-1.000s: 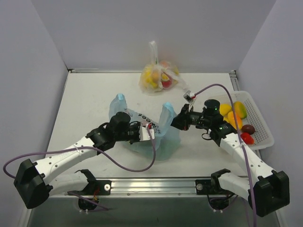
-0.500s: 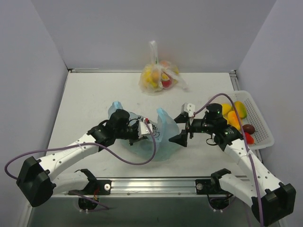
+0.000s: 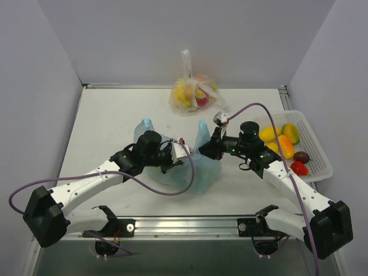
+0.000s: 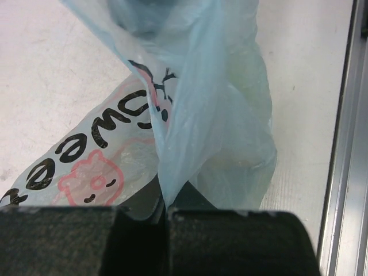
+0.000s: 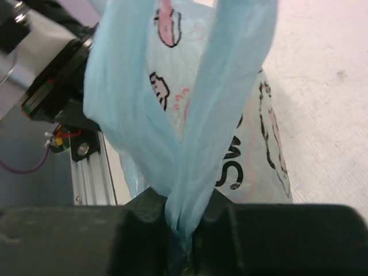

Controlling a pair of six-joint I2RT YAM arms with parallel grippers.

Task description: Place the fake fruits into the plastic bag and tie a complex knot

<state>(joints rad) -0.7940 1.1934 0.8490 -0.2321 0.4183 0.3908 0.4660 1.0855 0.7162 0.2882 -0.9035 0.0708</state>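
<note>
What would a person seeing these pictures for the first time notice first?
The light-blue plastic bag with its pink-and-black print stands in the middle, pinched on one side by the left fingers and held by a handle in the right fingers. A clear bag of fruits lies at the back, and fake fruits lie in the white basket at the right.

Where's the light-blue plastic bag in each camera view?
Top external: plastic bag at the centre of the table.
Left wrist: plastic bag fills the middle, pinched in the left tool.
Right wrist: plastic bag handles run down into the right tool.
Shared landmark: aluminium rail along the table edge.
</note>
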